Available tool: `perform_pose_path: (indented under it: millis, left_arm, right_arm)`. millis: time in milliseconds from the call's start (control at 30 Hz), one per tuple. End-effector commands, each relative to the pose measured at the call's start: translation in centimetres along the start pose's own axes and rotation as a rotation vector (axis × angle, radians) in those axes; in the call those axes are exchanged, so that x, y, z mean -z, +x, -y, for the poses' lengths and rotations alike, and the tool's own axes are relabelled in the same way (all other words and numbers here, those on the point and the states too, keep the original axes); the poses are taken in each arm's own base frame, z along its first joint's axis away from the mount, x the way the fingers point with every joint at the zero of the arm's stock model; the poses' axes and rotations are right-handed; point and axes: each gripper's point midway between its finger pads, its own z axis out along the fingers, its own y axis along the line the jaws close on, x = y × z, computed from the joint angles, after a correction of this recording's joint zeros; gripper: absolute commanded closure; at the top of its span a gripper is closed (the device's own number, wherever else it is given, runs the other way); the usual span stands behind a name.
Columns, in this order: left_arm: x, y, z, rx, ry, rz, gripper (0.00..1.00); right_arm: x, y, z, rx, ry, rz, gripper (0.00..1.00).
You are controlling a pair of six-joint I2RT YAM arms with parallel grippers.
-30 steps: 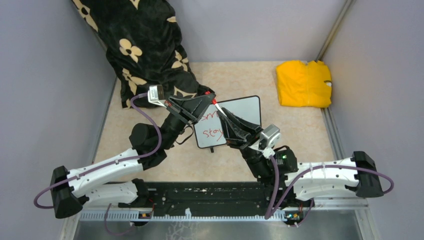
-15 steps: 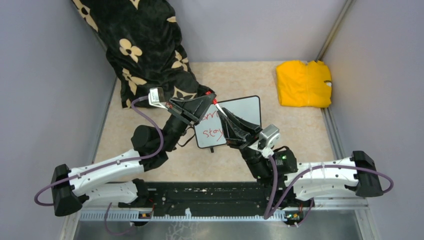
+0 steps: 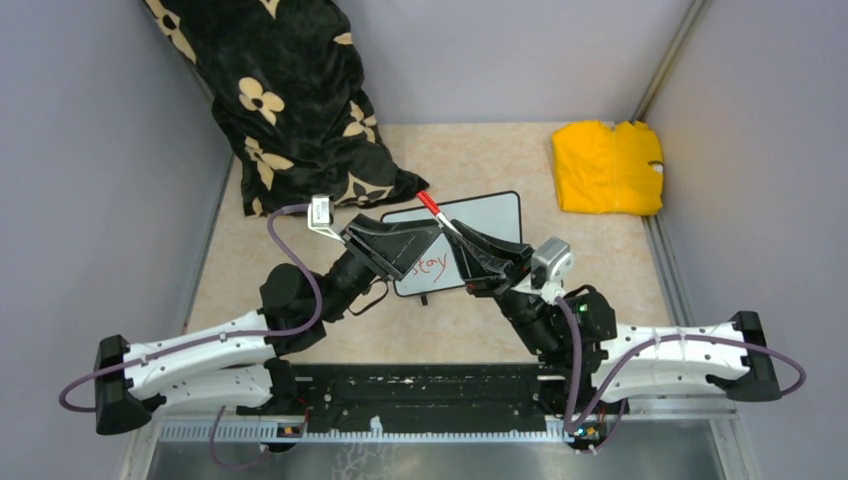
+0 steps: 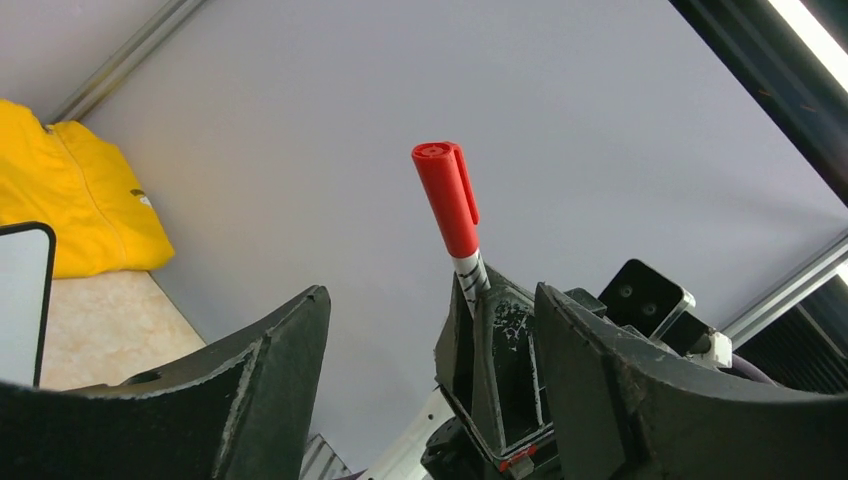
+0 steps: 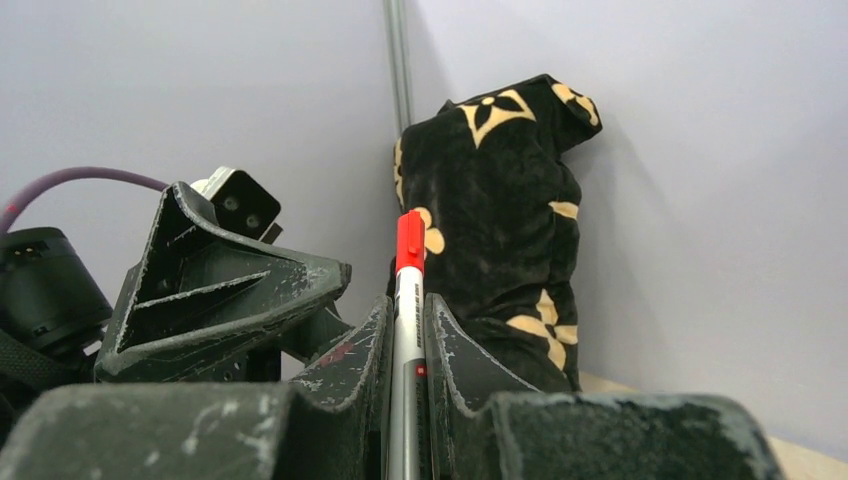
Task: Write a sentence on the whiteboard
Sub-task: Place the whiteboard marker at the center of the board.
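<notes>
The whiteboard [image 3: 492, 214] lies flat in the middle of the table, its corner also showing in the left wrist view [image 4: 20, 300]. Of the sentence, only the red word "stay" [image 3: 430, 265] shows; the line above it is hidden under the left gripper. Over the board, my right gripper [image 3: 462, 233] [image 5: 405, 312] is shut on a marker [image 5: 404, 350] with its red cap [image 3: 429, 203] [image 4: 447, 195] on, pointing up and away. My left gripper [image 3: 428, 240] [image 4: 430, 320] stands open just left of the marker, with nothing between its fingers.
A black cloth with cream flowers [image 3: 285, 100] [image 5: 500, 200] is draped at the back left, reaching the board's corner. A folded yellow cloth [image 3: 607, 167] [image 4: 70, 200] lies at the back right. Grey walls close in the table on three sides.
My left gripper, shut at the marker's capped end before, has opened and drawn back towards me. The right gripper has shifted slightly right, still holding the marker.
</notes>
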Motion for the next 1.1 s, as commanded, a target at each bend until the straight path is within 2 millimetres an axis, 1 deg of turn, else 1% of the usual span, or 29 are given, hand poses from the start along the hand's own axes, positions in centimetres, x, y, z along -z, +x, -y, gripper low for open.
perform_pose_path:
  millis: [0,167,367,500,733,933,1067]
  left_arm:
    - [0.2,-1.4,1.6,-0.042,0.033,0.023,0.18]
    - [1.1,-2.3,2.1,-0.061,0.048,0.037,0.14]
    - [1.8,-3.2,2.5,-0.087,0.052,0.056,0.15]
    - [1.8,-3.6,2.4,-0.104,0.036,0.066,0.24]
    - [1.6,-4.1,1.6,-0.116,-0.006,0.098,0.37]
    - [1.5,-3.0,1.3,-0.077,0.005,0.066,0.54]
    - [1.5,-2.4,0.8,-0.060,0.002,0.059,0.62]
  right_arm:
    - [0.0,-1.9,-0.3,-0.078,-0.038,0.032,1.00]
    - [0.3,-1.9,-1.4,-0.118,-0.104,0.034,1.00]
    - [0.3,-1.3,-2.4,-0.138,-0.134,0.033,1.00]
    - [0.1,-1.3,-3.1,-0.140,-0.159,0.037,1.00]
    - [-0.1,-1.3,-3.9,-0.153,-0.193,0.030,1.00]
    - [-0.4,-1.1,-4.2,-0.164,-0.195,0.013,1.00]
    - [-0.6,-0.6,-4.8,-0.160,-0.209,-0.011,1.00]
